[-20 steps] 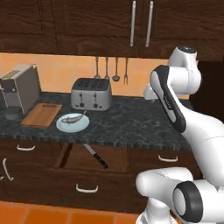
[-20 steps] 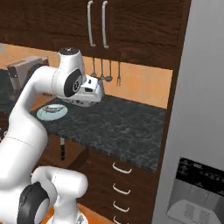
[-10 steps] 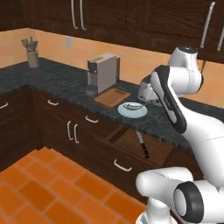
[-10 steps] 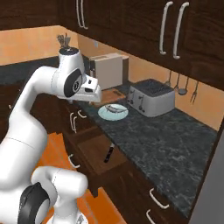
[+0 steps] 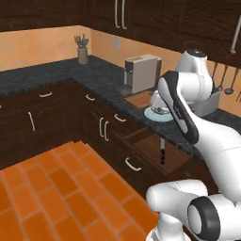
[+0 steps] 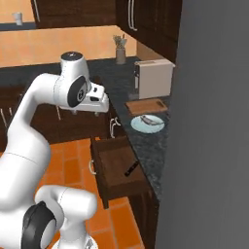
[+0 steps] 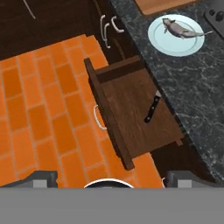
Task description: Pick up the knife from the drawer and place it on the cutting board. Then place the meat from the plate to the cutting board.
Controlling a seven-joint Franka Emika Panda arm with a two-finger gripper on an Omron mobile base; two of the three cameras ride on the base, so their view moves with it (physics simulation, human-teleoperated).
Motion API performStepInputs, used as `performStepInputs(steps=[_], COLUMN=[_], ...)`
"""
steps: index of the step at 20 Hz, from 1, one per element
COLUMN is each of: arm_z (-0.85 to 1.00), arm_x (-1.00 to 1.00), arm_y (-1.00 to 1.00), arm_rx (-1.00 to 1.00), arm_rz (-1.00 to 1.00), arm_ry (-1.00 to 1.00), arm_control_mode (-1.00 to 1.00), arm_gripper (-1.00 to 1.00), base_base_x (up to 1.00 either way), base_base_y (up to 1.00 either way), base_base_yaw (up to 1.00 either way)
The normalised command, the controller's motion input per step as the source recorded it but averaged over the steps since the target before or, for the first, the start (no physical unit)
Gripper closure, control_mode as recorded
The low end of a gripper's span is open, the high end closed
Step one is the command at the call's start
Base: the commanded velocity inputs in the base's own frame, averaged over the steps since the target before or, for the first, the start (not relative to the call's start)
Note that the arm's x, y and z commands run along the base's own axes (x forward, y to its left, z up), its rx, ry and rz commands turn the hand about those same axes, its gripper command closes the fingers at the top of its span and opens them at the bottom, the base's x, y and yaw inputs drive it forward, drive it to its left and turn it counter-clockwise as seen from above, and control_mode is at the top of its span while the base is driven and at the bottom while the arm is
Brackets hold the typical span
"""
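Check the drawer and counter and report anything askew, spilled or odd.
Nothing is spilled or damaged. The drawer stands pulled open, and the knife lies in it at a slant, its blade end partly under the counter edge. The meat lies on the plate, tail overhanging the rim. The cutting board is bare.

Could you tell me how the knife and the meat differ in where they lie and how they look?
The knife lies inside the open drawer, below counter level; the meat lies on the pale blue plate on the counter. The knife shows a black handle, with its blade partly tucked under the counter edge; the meat is grey-brown, with a tapering end. Both lie flat and untouched.
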Motion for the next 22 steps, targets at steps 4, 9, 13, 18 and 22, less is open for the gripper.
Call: performStepInputs(steps=[4, 9, 13, 18, 22], arm_z=[0.0, 0.0, 0.0, 0.0, 0.0], arm_x=[0.0, 0.0, 0.0, 0.0, -0.01], arm_y=[0.0, 0.0, 0.0, 0.0, 0.0], arm_rx=[0.0, 0.0, 0.0, 0.0, 0.0], arm_rz=[0.0, 0.0, 0.0, 0.0, 0.0], arm_ry=[0.0, 0.0, 0.0, 0.0, 0.0], arm_control_mode=[1.0, 1.0, 1.0, -1.0, -1.0], arm_gripper=[-1.0, -1.0, -1.0, -1.0, -1.0], base_base_x=[0.04, 0.01, -0.33, -0.17, 0.0], base_base_y=[-0.46, -0.45, -0.43, -0.19, 0.0], base_base_yaw=[0.33, 0.23, 0.0, 0.0, 0.0])
